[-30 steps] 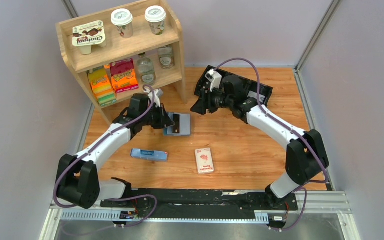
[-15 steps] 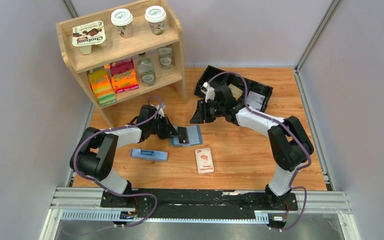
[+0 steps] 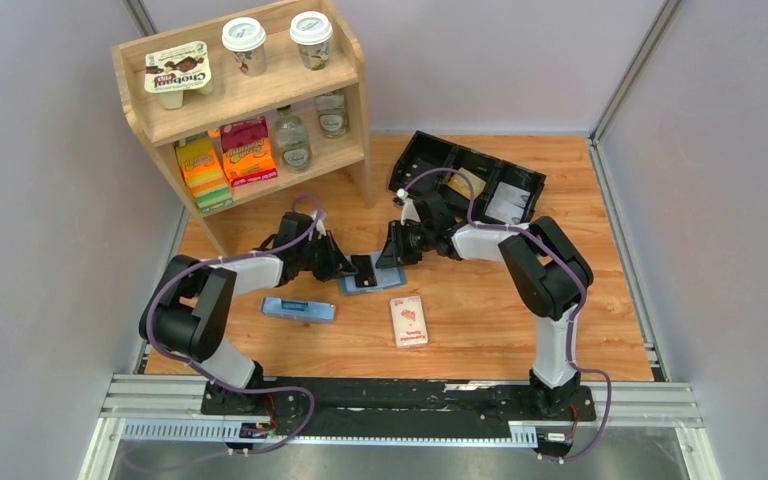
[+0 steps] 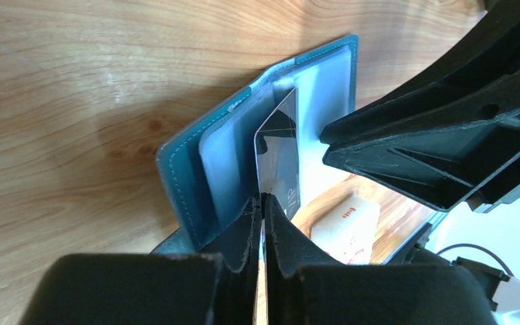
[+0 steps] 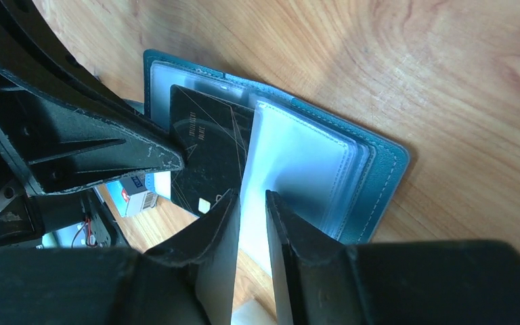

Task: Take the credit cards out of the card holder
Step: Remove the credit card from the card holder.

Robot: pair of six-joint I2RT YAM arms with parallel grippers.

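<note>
Card holder (image 3: 387,278) lies open on the counter (image 3: 520,310), a little left of the middle, with both arms reaching in low from either side and their hands meeting over it. The left hand (image 4: 263,203) is clenched on the near edge of the dark card (image 4: 277,159), which stands up out of the holder's left half, tilted, its far end between the clear sleeves. The right hand (image 5: 250,200) comes in from the right and straddles the edge of a clear inner leaf (image 5: 305,156), its fingers (image 5: 218,227) only narrowly apart with the leaf between them; whether they press on the leaf I cannot tell. The tips of the two hands are just beside each other, with the dark card between them. A white pack (image 3: 408,320) lies just near and right of the holder, and a pale blue box (image 3: 298,309) lies near and left of it. A black tray (image 3: 520,180) sits at the far right of the counter, and a wooden shelf (image 3: 250,95) stands at the far left.
</note>
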